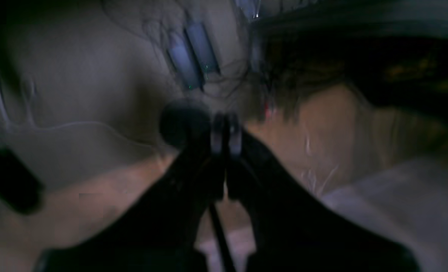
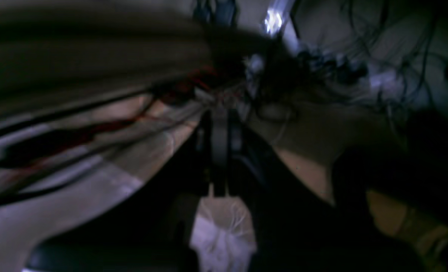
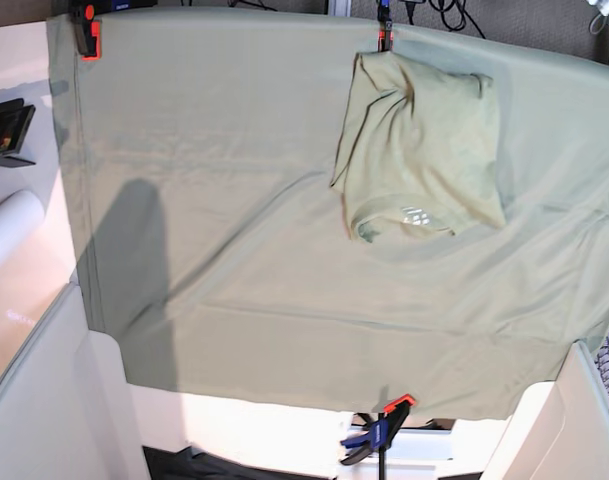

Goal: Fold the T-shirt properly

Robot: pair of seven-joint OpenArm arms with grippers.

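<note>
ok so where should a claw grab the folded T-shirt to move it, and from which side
Probably the T-shirt at its near edge by the collar, coming from the front of the table. The layers there lie stacked and open toward that side, so one low pinch could catch them all. The far edge sits by a clamp.

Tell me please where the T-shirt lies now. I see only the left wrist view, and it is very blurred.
Observer: In the base view the T-shirt lies on the green cloth, in the far right part of the picture.
Operator: Which way does the collar point?
Observer: Toward the near edge; the white label print shows inside it.
Operator: Is any arm above it?
Observer: No arm appears in the base view at all.
</note>
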